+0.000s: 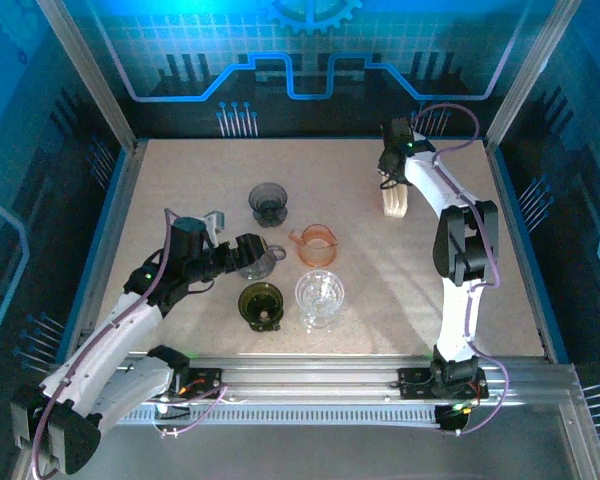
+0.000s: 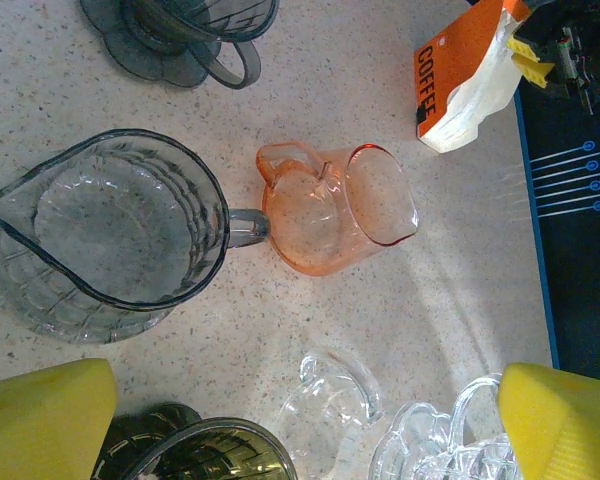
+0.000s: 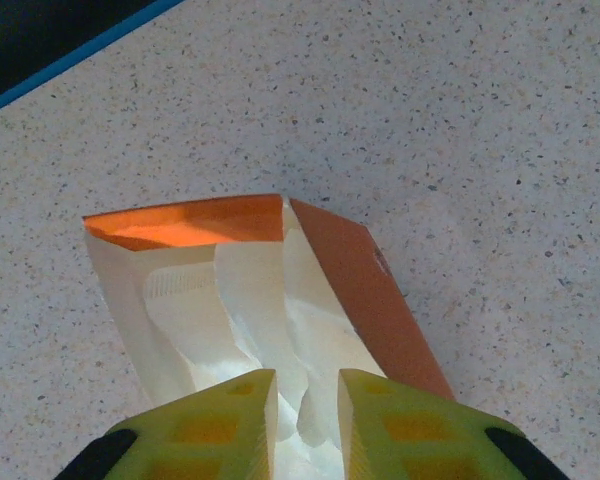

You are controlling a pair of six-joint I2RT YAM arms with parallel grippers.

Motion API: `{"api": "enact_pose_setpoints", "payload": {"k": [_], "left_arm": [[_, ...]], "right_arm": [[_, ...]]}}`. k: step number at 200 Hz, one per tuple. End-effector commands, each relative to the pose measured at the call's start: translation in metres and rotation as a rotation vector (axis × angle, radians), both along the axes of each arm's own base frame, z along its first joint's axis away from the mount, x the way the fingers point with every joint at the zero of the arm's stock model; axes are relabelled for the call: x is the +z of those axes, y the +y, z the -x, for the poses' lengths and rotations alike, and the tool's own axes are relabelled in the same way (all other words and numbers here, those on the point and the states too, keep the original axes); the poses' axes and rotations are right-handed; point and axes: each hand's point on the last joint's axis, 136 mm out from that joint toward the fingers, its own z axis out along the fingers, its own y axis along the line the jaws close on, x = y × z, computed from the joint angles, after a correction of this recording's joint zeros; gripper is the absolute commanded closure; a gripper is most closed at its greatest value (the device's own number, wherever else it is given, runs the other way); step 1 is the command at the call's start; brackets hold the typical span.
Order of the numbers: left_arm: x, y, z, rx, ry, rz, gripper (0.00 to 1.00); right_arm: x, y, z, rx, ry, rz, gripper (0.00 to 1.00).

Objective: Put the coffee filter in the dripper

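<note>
An orange coffee filter box (image 3: pixel 355 290) stands open at the far right of the table, white coffee filters (image 3: pixel 250 300) fanning out of its top. My right gripper (image 3: pixel 305 385) reaches into the box from above, its yellow fingers part open around a fold of filter paper. In the top view that gripper (image 1: pixel 390 183) sits right over the box (image 1: pixel 394 203). Mid-table stand several drippers and jugs: dark grey (image 1: pixel 268 203), orange (image 1: pixel 317 243), smoky grey (image 1: pixel 257 262), olive (image 1: pixel 261 303) and clear (image 1: pixel 320 297). My left gripper (image 1: pixel 242 253) hovers open beside the smoky grey jug (image 2: pixel 110 230), holding nothing.
The table is walled by a blue-edged frame, with a metal rail along the near edge. In the left wrist view the orange jug (image 2: pixel 330 210) lies ahead of the fingers, the olive (image 2: pixel 200 455) and clear (image 2: pixel 430 450) drippers below.
</note>
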Motion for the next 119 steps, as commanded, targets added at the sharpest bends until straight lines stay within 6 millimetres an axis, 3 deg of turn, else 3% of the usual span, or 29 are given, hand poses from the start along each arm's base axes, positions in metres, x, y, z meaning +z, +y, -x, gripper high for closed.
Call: {"api": "enact_pose_setpoints", "payload": {"k": [1, 64, 119], "left_arm": [[-0.002, -0.004, 0.003, -0.031, -0.002, 0.002, 0.01], [-0.003, -0.004, 0.004, -0.030, 0.003, 0.003, 0.01], [-0.003, -0.004, 0.003, -0.027, 0.003, 0.002, 0.01]], "right_arm": [[-0.002, -0.013, -0.001, -0.052, 0.009, 0.005, 0.76], [-0.012, -0.015, 0.000, -0.058, 0.027, 0.003, 0.82], [0.001, -0.014, 0.002, -0.046, -0.002, -0.001, 0.92]]}}
